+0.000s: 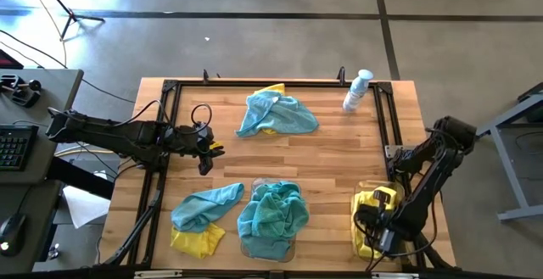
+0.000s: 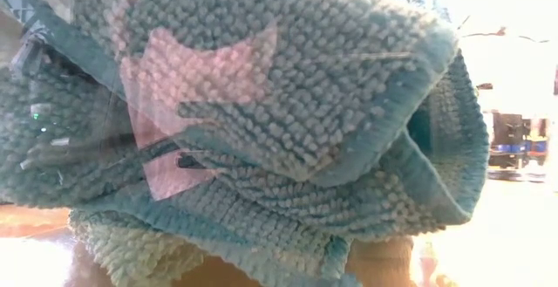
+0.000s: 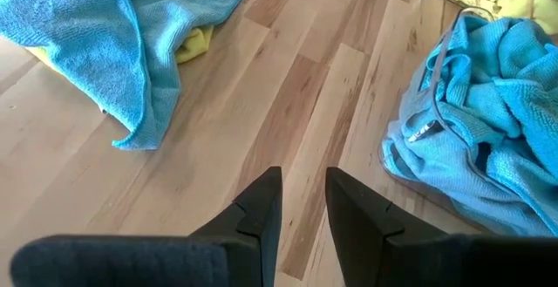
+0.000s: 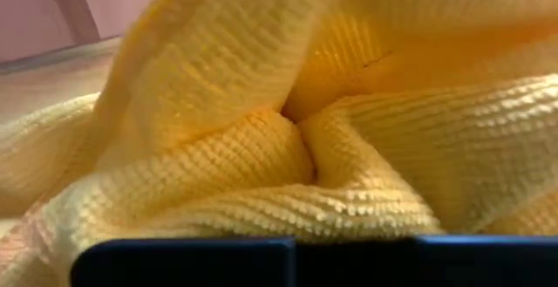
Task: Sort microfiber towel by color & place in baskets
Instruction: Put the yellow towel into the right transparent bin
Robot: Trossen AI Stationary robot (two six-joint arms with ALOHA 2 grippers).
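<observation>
High view: teal towels (image 1: 271, 215) are heaped in the clear basket (image 1: 254, 249) at the near-middle of the table, spilling over its rim, the heap's long axis running from near edge toward far edge. To its left a loose teal towel (image 1: 204, 207) lies on the wood, stretched roughly left to right, overlapping a yellow towel (image 1: 197, 241) beneath its near side. Toward the far edge another teal towel (image 1: 276, 114) sprawls left to right over a yellow cloth (image 1: 273, 90) that peeks out at its far side. At the near right, the second clear basket (image 1: 361, 203) holds a bunched yellow towel (image 1: 370, 201); the right gripper (image 1: 382, 232) is down in it, and its wrist view is filled with yellow folds, the fingers closed, though whether they pinch cloth cannot be told. The left gripper (image 1: 206, 152) hovers over bare wood at the table's (image 1: 339, 156) left-middle, fingers slightly apart and empty. A white bottle (image 1: 357, 91) stands at the far right corner.
</observation>
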